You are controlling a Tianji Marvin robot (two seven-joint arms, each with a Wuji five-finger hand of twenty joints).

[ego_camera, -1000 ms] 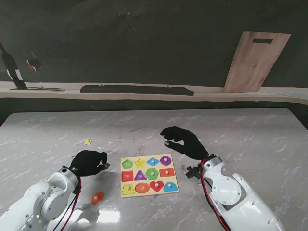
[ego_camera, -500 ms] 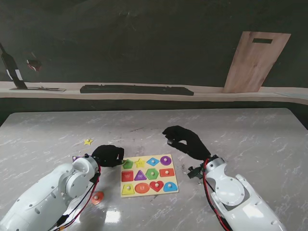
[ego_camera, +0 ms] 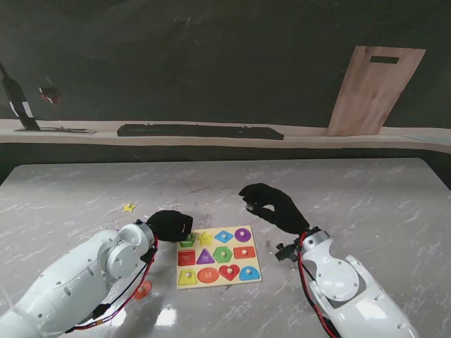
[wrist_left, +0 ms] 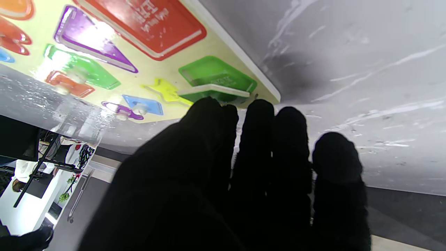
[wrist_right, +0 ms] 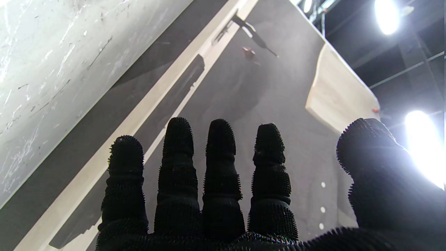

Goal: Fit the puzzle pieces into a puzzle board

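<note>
The yellow puzzle board (ego_camera: 218, 283) lies on the marble table between my arms, with most of its coloured shapes seated. My left hand (ego_camera: 171, 224) hangs over the board's far left corner, shut on a green pentagon piece (ego_camera: 187, 241). In the left wrist view that piece (wrist_left: 213, 90) sits tilted at my fingertips (wrist_left: 209, 111), right over the green pentagon slot (wrist_left: 216, 71). My right hand (ego_camera: 271, 206) hovers open above the table beyond the board's far right corner, holding nothing; its fingers (wrist_right: 219, 146) are spread.
A loose yellow star (ego_camera: 129, 207) lies on the table far left of the board. A red-orange piece (ego_camera: 143, 289) lies near me, partly under my left arm. A black bar (ego_camera: 201, 131) and a leaning wooden board (ego_camera: 373, 88) stand on the back ledge.
My left hand has carried the green piece rightward from the bare table to the board's far left corner. The right hand has barely moved.
</note>
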